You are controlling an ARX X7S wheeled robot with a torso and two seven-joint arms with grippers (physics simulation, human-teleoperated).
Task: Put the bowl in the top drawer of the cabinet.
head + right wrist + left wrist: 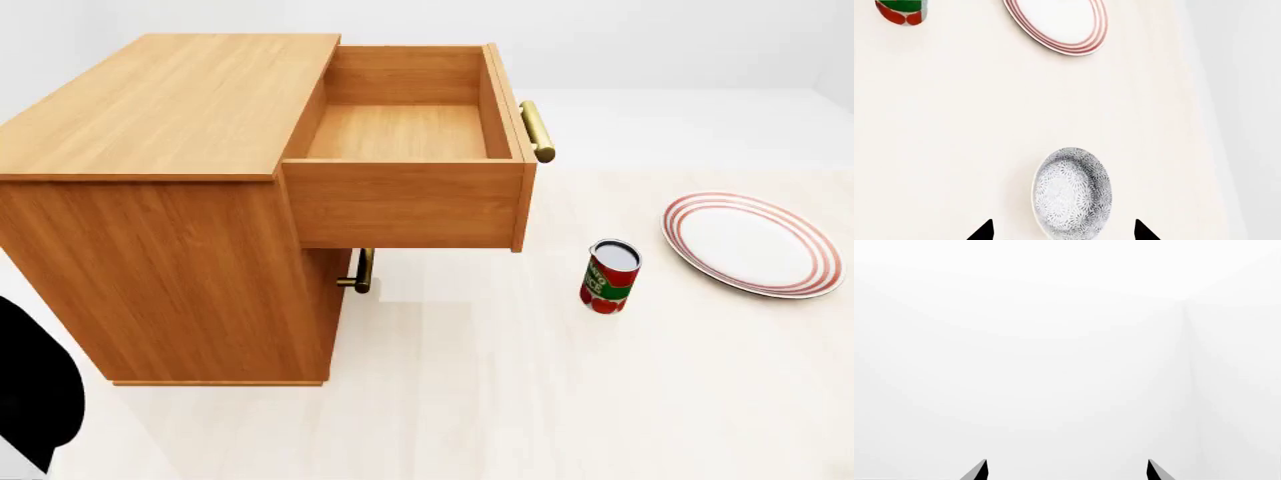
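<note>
Left wrist view: only blank white walls, with the left gripper [1067, 471] showing two dark fingertips set apart, holding nothing.

Head view: one cabinet [160, 180], its top drawer [407, 130] pulled out, one lower drawer handle [360, 270], one can [610, 277] with an unreadable red-and-green label, one plate [753, 244].

Right wrist view: one bowl [1071, 192] sits on the pale bench [954, 125], between the right gripper [1063, 232] tips, which stand apart, not touching it.
</note>
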